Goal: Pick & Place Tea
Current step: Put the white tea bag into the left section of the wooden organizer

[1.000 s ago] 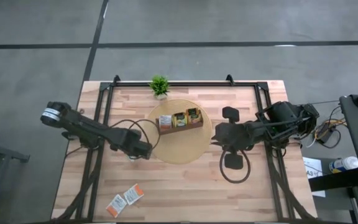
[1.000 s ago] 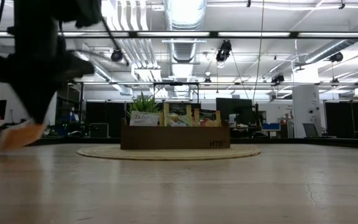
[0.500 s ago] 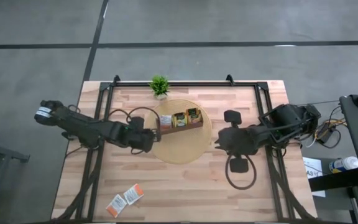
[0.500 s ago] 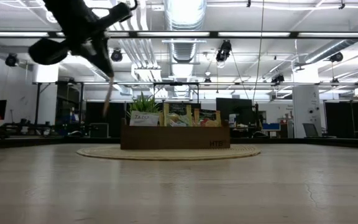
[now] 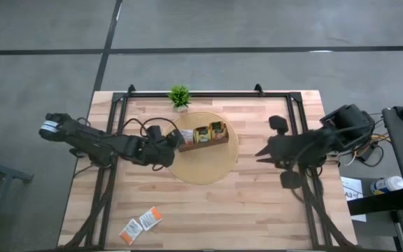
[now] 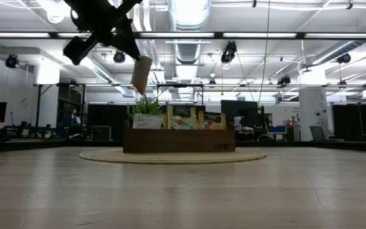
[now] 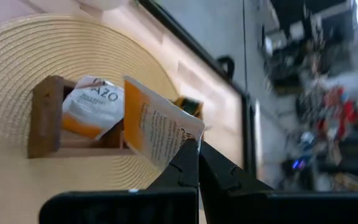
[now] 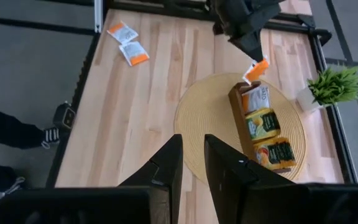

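Note:
My left gripper [image 6: 127,46] is shut on a white-and-orange tea sachet [image 6: 141,74] that hangs in the air above the left end of the brown compartment tray [image 6: 178,138]. The tray stands on a round woven mat [image 5: 205,164] and holds upright sachets: white-and-orange [image 8: 255,99], yellow [image 8: 261,122] and dark green [image 8: 277,152]. Two more white-and-orange sachets [image 5: 140,224] lie flat near the table's front left. My right gripper [image 8: 192,163] hovers high over the table's right side, its fingers a little apart with nothing between them. My left gripper pinches one corner of the sachet [image 7: 180,140] between its two fingertips [image 7: 188,163]. The fingers come slanting down from the table's left side. The sachet is lifted clear of table and tray, and hangs tilted beyond the fingertips over the tray's left compartment [image 7: 45,118].
A small green potted plant [image 5: 179,96] stands at the far edge behind the mat. Black frame rails [image 5: 117,112] run along the table's left, far and right sides. Bare wood lies in front of the mat.
My left gripper has risen from low over the table left of the mat and gone right and far toward the tray, rolling its wrist. The sachet came up with it and now hangs clear above the tray's left end. My right arm has drawn back toward the right edge.

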